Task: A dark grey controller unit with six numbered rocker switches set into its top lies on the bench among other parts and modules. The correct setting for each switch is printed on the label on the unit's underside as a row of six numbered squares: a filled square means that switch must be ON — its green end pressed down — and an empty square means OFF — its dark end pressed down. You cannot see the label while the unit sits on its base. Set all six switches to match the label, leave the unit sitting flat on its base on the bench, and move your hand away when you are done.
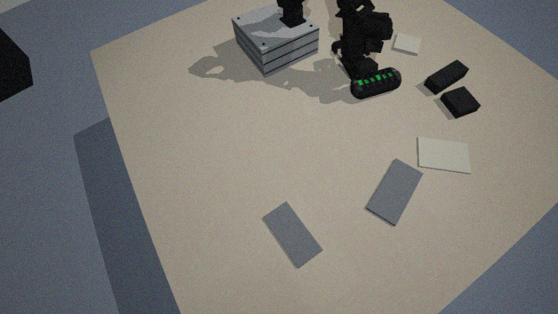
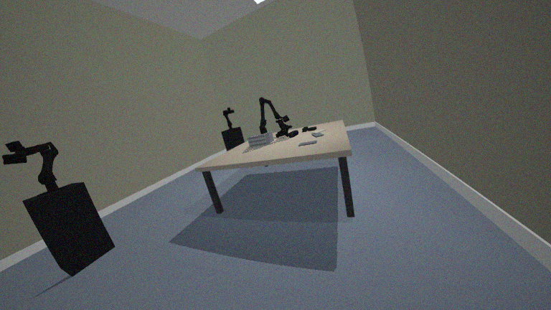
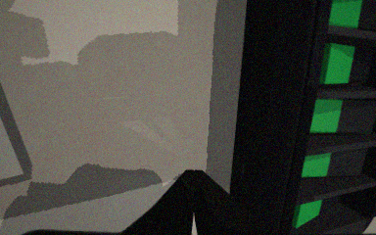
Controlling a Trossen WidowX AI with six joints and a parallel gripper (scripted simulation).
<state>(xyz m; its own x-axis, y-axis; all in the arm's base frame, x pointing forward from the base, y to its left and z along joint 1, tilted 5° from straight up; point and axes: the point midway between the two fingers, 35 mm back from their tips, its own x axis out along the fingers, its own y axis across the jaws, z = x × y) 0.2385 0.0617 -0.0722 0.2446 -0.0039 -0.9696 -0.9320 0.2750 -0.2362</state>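
"Where was the controller unit point(image 1: 376, 88) point(image 2: 292, 133) point(image 3: 274, 117)?" she asked.

"On the counter point(image 1: 213, 150) point(image 2: 276, 156) point(image 3: 122, 98), switches up, past the corner of the grey slatted block point(image 1: 288, 53) point(image 2: 260, 140). The tool point(image 1: 354, 76) point(image 3: 193, 177) had its fingers together, nothing between them, low at the unit's long side."

"Touching it?"

"I couldn't tell. From above the tips overlapped its edge, and that could have been only the angle."

"So what worried you?"

"A shove. If those closed tips drove sideways into the wall while low, the unit could have skidded, or tipped over if they caught it high up."

"And if it meant to press a switch?"

"Then it had to rise and come over the top first. The rockers point(image 3: 325, 116) sat close together with thin ribs between, so a small sideways error could have tipped the neighbour or jammed on a rib."

"Did anyone know the right pattern?"

"Not from where I stood. The label was underneath, out of sight. Pressing from a guess would have left it wrong, and rolling the unit over to look risked knocking a switch."
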